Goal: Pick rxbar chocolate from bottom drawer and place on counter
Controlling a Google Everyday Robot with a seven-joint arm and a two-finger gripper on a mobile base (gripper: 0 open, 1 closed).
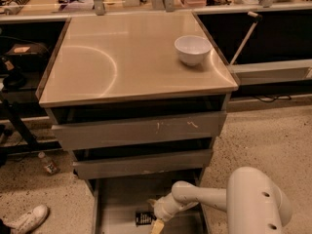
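Claw [158, 222] seen just beside rxbar chocolate [143, 219], fully open; wrapper judged light, slippery, best pinched across width

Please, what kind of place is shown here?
Probably a robot test lab or workshop: a steel counter over drawers, a cluttered bench behind, and a robot arm whose pincer is down in the bottom drawer beside the rxbar chocolate.
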